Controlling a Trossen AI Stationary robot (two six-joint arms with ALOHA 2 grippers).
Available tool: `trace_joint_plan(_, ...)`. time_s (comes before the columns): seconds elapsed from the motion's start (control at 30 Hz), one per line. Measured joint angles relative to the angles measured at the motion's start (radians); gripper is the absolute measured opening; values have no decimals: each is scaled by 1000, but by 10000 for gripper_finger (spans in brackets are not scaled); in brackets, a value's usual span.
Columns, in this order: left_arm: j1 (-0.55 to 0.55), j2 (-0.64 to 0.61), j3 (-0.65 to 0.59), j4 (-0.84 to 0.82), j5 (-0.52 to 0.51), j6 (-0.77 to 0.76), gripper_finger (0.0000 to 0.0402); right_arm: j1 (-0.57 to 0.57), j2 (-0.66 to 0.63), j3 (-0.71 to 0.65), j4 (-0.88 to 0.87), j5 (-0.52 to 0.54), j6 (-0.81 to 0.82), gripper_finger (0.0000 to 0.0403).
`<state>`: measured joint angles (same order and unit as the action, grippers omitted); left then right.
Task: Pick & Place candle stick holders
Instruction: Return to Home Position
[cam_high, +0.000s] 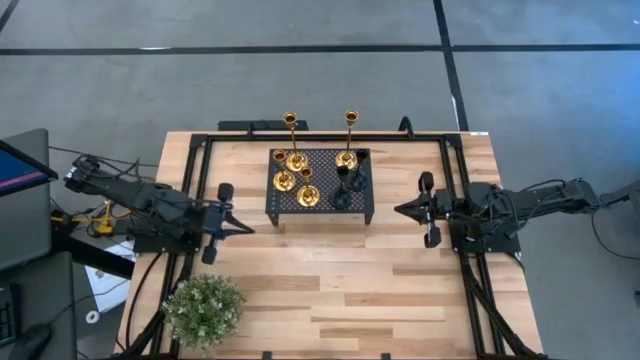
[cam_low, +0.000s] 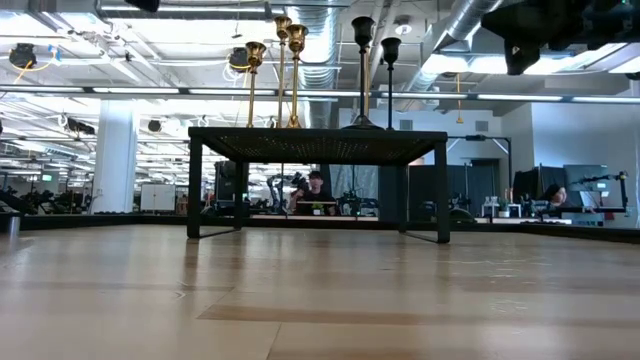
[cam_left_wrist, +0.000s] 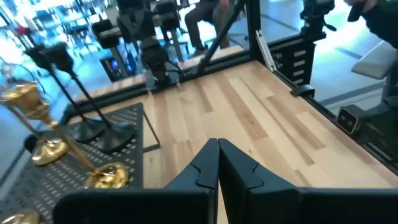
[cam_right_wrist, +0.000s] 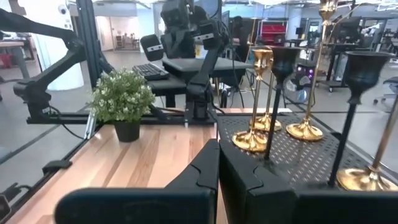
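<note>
The left gripper (cam_high: 243, 229) is hovering left of the black perforated stand (cam_high: 322, 213), apart from it, fingers clenched on nothing. All six candle stick holders (cam_high: 307, 196) are standing on top of the stand, the black pair toward its right. The right gripper (cam_high: 401, 210) is hovering right of the stand, likewise clenched and empty. The placing looks finished; I judge that only parking the arms remains.

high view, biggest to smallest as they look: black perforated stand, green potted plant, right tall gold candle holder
1. Black perforated metal stand
2. Bushy green potted plant
3. Tall slim shiny gold candle stick holder on the stand's right
</note>
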<state>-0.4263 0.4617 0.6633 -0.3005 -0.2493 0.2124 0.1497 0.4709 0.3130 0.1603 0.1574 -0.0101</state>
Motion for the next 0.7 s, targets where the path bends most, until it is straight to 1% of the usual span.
trace_joint_plan(0.13,0,-90,-65,5,-3,20,4,-2,-66,0,-50,0,0,0)
trace_joint_plan(0.3,1,-190,-129,15,-35,20,5,-2,-146,0,-142,0,0,0)
trace_joint_plan(0.5,1,-280,-206,14,-38,20,6,-2,-254,0,-246,0,1,0)
trace_joint_plan(0.7,1,-342,-280,34,-38,20,4,-1,-340,0,-283,0,1,0)
